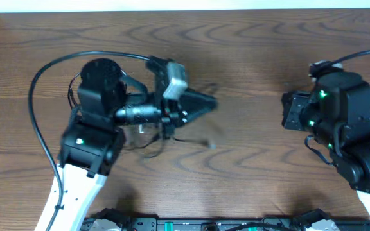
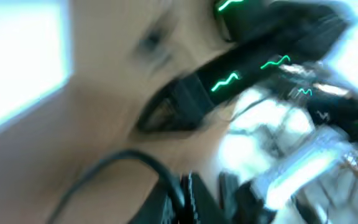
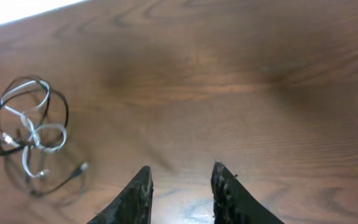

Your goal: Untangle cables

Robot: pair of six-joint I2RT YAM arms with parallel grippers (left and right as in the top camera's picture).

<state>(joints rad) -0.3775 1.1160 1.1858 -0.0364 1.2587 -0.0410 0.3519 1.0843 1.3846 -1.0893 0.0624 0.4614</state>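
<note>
Overhead view: on the brown wood-grain tabletop (image 1: pixel 249 51) the tangle of thin black and white cables (image 1: pixel 151 140) lies partly under the left arm's wrist, on the robot's side of it. One black strand trails out to the right and ends in a small plug (image 1: pixel 209 145). That strand gives the bundle a roughly left-to-right long axis. The left end effector (image 1: pixel 211 102) points right, and its fingers meet in a single dark tip, so it is closed. Whether a cord is pinched in it cannot be made out. Its tip sits just beyond the tangle, so the cables lie behind and beside it rather than ahead. The right arm (image 1: pixel 339 109) stands well apart at the far right, with bare wood between it and the plug.

Left wrist view: the picture is smeared by motion. It shows dark and pale shapes and green lights, with a black cable curving across the lower left.

Right wrist view: the right end effector (image 3: pixel 182 168) is open. Its two black fingers stand apart with nothing between them, over bare wood. The cables sit ahead and far to its left, as white loops inside black ones.

My judgement is that the left arm is clearly the nearer one. The right would have to travel left toward the plug end to take a strand.
</note>
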